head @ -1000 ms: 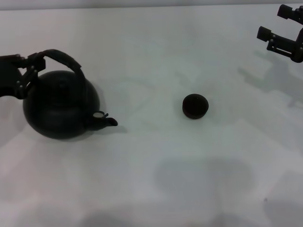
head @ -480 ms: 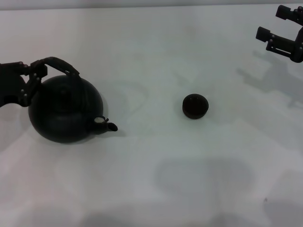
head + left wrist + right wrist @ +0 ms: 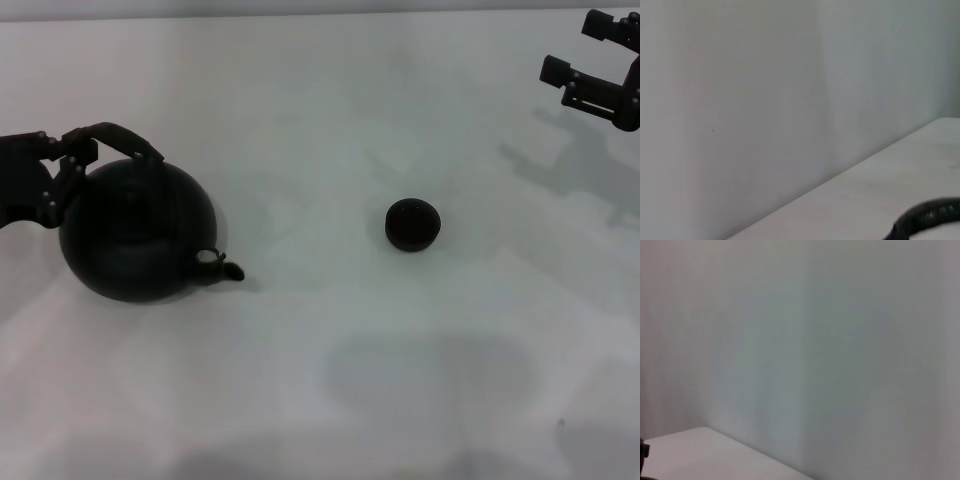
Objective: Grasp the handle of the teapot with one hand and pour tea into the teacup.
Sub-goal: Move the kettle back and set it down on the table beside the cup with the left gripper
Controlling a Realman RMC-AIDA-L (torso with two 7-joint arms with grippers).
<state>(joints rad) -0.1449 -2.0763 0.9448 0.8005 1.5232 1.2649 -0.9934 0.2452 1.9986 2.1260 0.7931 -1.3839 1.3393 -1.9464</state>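
Note:
The round black teapot (image 3: 135, 238) sits at the left of the white table in the head view, its short spout (image 3: 228, 268) pointing right toward the teacup. My left gripper (image 3: 72, 152) comes in from the left edge and is shut on the left end of the arched handle (image 3: 125, 138). A curved piece of that handle (image 3: 925, 219) shows in the left wrist view. The small black teacup (image 3: 412, 224) stands alone right of centre, well apart from the spout. My right gripper (image 3: 585, 50) hangs open at the far right corner, holding nothing.
White table (image 3: 320, 380) stretches between pot and cup and toward the front edge. A pale wall (image 3: 740, 100) fills both wrist views, with the table's edge (image 3: 715, 450) below it.
The teapot has shifted slightly right and a little nearer the front, with its handle drawn up over the body in my left gripper. Teacup and right arm have not moved.

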